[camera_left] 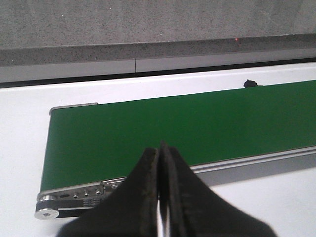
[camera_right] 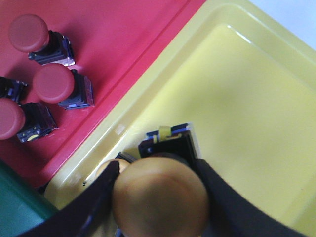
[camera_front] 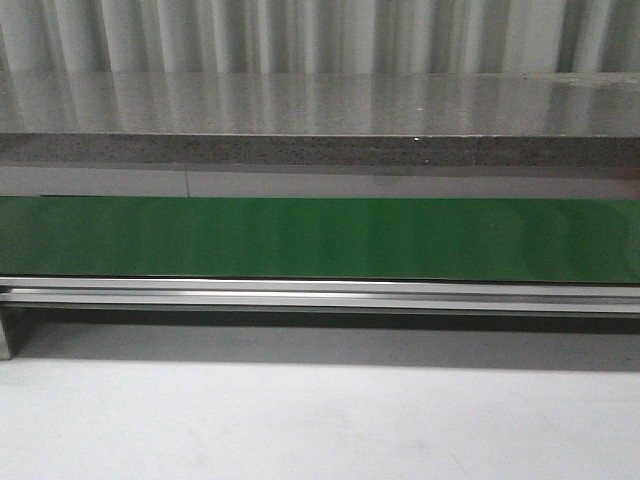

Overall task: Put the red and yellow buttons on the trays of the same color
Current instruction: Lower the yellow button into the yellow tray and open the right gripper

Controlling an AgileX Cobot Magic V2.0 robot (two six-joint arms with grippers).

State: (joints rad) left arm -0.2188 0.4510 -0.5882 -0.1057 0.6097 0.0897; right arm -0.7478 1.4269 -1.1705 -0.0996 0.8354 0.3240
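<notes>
In the right wrist view my right gripper [camera_right: 157, 165] is shut on a yellow button [camera_right: 160, 197] with a black and blue base, held over the yellow tray [camera_right: 237, 98] near its rim. A second yellowish cap [camera_right: 104, 169] peeks out behind one finger. Beside it the red tray [camera_right: 128, 39] holds three red buttons [camera_right: 29, 33], [camera_right: 54, 83], [camera_right: 10, 118]. My left gripper [camera_left: 160, 148] is shut on nothing, hanging over the near edge of the green conveyor belt [camera_left: 173, 123]. Neither gripper, tray nor button shows in the front view.
The green belt [camera_front: 320, 238] runs across the front view on an aluminium rail [camera_front: 320, 295], with a grey stone ledge [camera_front: 320, 120] behind and the white table [camera_front: 320, 420] in front. The belt's end roller [camera_left: 47, 212] shows in the left wrist view.
</notes>
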